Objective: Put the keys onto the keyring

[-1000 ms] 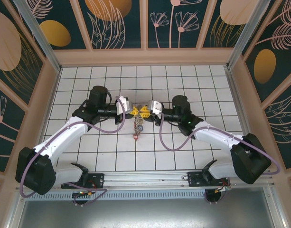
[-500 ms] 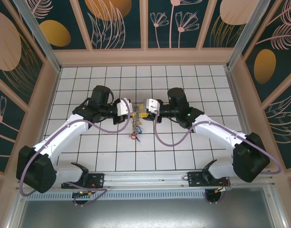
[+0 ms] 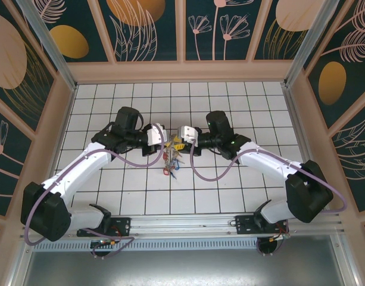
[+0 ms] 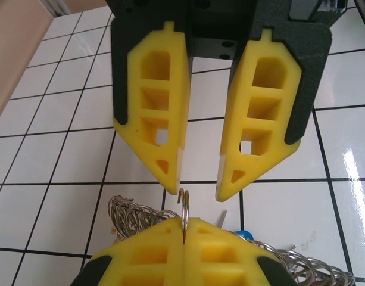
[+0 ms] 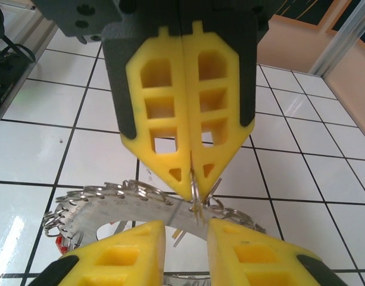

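left gripper (image 4: 185,232): yellow lattice fingers pressed flat together, pinching a thin silver wire loop (image 4: 183,205) that pokes up right at the tips
right gripper (image 4: 197,189): nose to nose with the left one, jaws standing apart with one yellow tip on each side of that wire loop, not clamped on anything
contact check: in the left wrist view one right fingertip sits just beside the wire, and I honestly can't say whether it touches
keyring: flat wide grey metal ring (image 5: 119,215), seen from the right wrist cam running across just under the left gripper's closed tips and behind the right gripper's own two fingers
edge of the keyring: crowded with small silver split rings (image 5: 105,193), packed side by side along the outer rim
pinched loop vs keyring: the wire loop sits right at the keyring's rim, in the gap between the right fingers
keys: bunch of small metal keys with coloured plastic heads (image 3: 170,165), just below where the two grippers meet in the top view; a red head shows at the keyring's left end from the right wrist cam
where it all is: about the middle of the white tiled table (image 3: 230,190), both white arms angled inward so the grippers meet tip to tip
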Controlling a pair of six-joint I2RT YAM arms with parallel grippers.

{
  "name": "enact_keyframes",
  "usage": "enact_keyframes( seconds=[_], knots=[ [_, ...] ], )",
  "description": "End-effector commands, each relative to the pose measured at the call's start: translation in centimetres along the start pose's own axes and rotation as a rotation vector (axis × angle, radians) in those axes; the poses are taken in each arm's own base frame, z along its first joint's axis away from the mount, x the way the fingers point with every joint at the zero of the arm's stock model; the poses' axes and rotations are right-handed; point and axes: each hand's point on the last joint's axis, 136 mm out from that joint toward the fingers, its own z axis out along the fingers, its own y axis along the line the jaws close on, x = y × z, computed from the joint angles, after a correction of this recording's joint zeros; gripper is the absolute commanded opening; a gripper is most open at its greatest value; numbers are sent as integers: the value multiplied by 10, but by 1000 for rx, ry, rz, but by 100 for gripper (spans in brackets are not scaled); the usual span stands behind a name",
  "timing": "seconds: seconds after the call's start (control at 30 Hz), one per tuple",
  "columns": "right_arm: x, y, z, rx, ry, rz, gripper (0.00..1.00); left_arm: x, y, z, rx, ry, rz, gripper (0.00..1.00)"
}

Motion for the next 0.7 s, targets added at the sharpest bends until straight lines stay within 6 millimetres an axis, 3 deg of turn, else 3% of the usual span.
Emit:
enact_keyframes(
  seconds=[0.0,0.13,0.23,0.4,0.53,0.67],
  knots=[
    [-20,-3,4,-19,-56,-32,24,-18,2,-2,13,-41,47,0],
    [-18,-1,7,-24,-50,-26,21,-24,0,-3,23,-79,45,0],
    [-17,0,8,-28,-48,-25,0,-31,0,-4,27,-112,42,0],
    [-24,-1,-1,2,-91,-27,0,-38,4,-10,4,-158,21,4],
    [-39,-6,-19,80,-205,-17,0,-41,7,-22,7,-258,-32,9],
    [-54,-6,-35,139,-330,2,0,-39,3,-20,24,-272,-49,12]
  ],
)
